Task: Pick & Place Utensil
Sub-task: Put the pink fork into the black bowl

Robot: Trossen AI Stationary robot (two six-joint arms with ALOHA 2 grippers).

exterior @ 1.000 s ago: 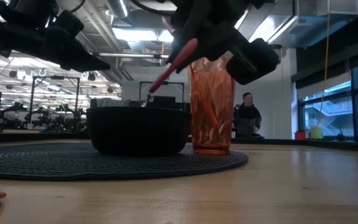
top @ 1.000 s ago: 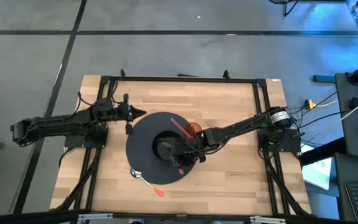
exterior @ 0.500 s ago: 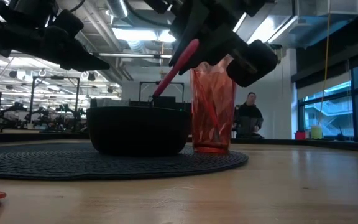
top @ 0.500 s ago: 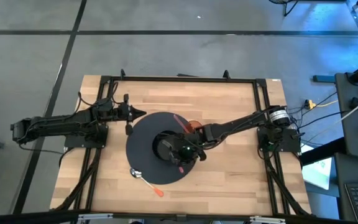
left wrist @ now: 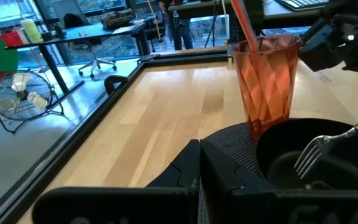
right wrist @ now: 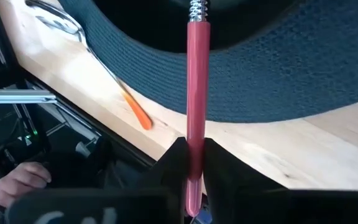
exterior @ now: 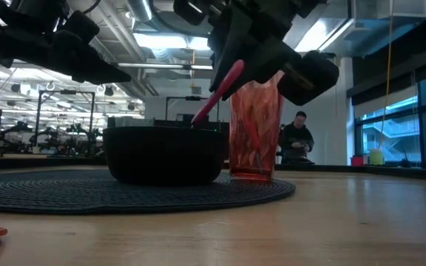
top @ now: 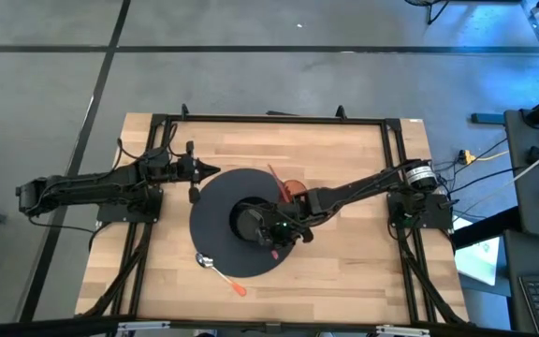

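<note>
Pinching the pink-handled fork [right wrist: 197,93] between my right gripper's [right wrist: 191,163] nearly closed fingers, tines over the black bowl [exterior: 165,154].

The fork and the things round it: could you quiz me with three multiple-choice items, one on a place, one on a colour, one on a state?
1. Where are the fork's tines?
A. Over the bowl
B. In the cup
C. On the bare table

2. What colour is the fork's handle?
A. Blue
B. Pink
C. Green

3. What is the right gripper doing?
A. Hanging empty
B. Holding the fork
C. Holding the spoon

Answers: 1 A, the left wrist view shows the tines above the bowl. 2 B, the right wrist view shows a pink handle. 3 B, its fingers pinch the handle, while the spoon lies on the table.
</note>
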